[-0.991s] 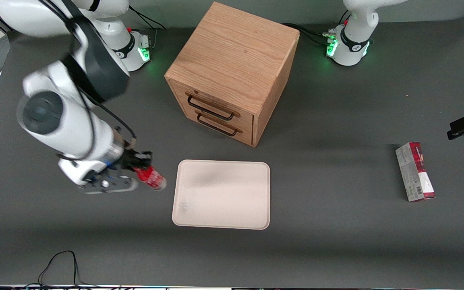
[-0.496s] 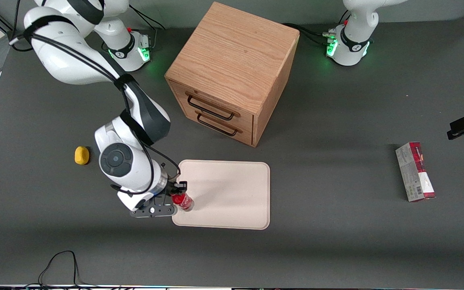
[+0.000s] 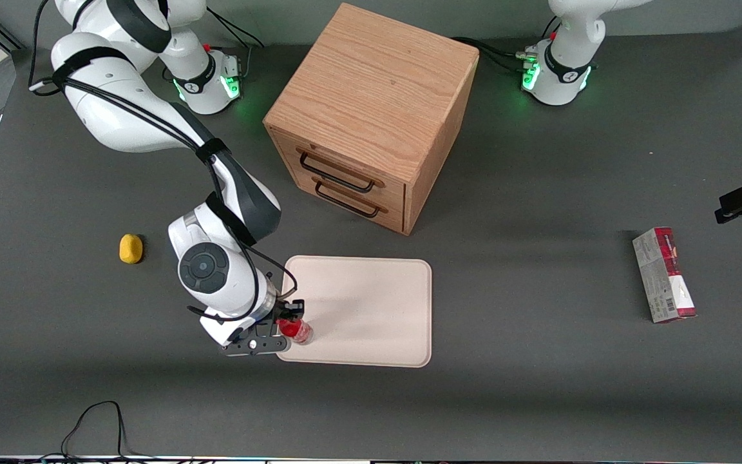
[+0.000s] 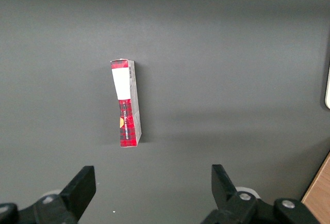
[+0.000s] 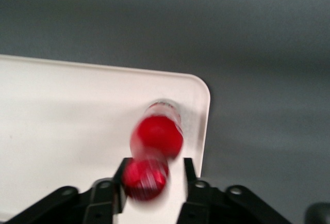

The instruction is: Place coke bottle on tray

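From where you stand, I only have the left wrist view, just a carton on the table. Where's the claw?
Observer: The claw is over the tray's corner nearest the working arm and the front camera.
Operator: Is it holding anything?
Observer: No, it has just let go of the coke bottle.
Operator: Is the bottle over the tray?
Observer: Yes, just inside the rim at that corner.
Operator: Anything else nearby?
Observer: A small yellow object lies on the table toward the working arm's end.
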